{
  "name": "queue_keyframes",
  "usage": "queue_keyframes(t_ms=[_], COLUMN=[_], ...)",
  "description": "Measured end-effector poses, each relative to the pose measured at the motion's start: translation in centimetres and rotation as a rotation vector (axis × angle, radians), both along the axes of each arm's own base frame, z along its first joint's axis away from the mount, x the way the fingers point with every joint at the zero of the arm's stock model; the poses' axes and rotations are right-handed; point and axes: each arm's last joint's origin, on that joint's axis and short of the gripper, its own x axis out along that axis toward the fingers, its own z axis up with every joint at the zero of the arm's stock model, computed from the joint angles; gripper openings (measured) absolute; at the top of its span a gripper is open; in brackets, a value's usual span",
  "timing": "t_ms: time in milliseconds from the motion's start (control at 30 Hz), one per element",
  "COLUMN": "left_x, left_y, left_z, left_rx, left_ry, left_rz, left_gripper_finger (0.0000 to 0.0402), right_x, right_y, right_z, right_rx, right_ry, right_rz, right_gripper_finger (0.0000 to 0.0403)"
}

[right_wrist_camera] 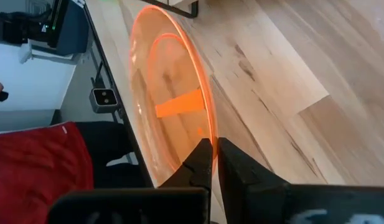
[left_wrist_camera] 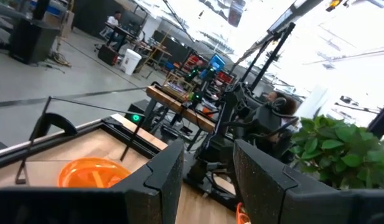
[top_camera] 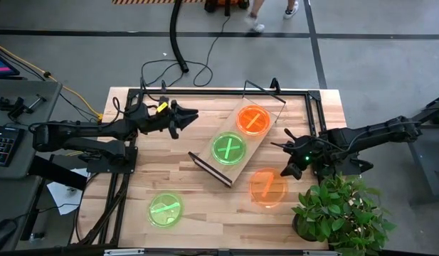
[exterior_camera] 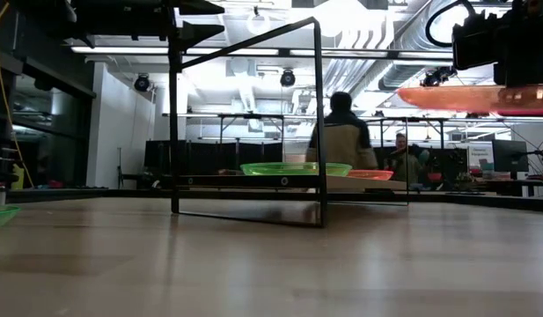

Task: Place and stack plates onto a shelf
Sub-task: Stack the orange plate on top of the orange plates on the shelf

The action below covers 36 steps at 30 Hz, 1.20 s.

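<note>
Currently, item: orange plate (right_wrist_camera: 170, 112), thin, light, slick plastic that may flex, pinched at its rim by my right hand (right_wrist_camera: 214, 163), raised off the surface (top_camera: 205, 206) beside the shelf (top_camera: 230, 171); my left hand (left_wrist_camera: 207, 177) open, empty, waiting opposite.

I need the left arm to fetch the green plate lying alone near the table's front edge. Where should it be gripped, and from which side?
Grip the green plate by its thin raised rim, on the edge facing the left claw, coming down from above with one finger inside and one outside. It lies flat, so only the rim offers a hold.
</note>
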Motion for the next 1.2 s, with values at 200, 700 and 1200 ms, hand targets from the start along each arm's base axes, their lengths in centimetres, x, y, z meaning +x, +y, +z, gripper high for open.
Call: queue_keyframes(t_ms=[200, 700, 1200], left_x=[0.01, 0.01, 0.01], left_y=[-0.03, -0.04, -0.03], left_z=[-0.02, -0.05, -0.05], left_rx=[0.006, 0.007, 0.007], left_ry=[0.004, 0.007, 0.007], left_rz=[-0.008, -0.01, -0.009], left_gripper_finger=[0.0131, 0.0131, 0.0131], right_x=[0.01, 0.01, -0.03], right_y=[-0.02, -0.02, 0.04], right_z=[0.0, 0.0, 0.03], right_rx=[0.006, 0.007, -0.005], right_ry=[0.006, 0.006, -0.01], right_rz=[-0.016, -0.018, 0.029], right_gripper_finger=[0.0, 0.0, 0.0])
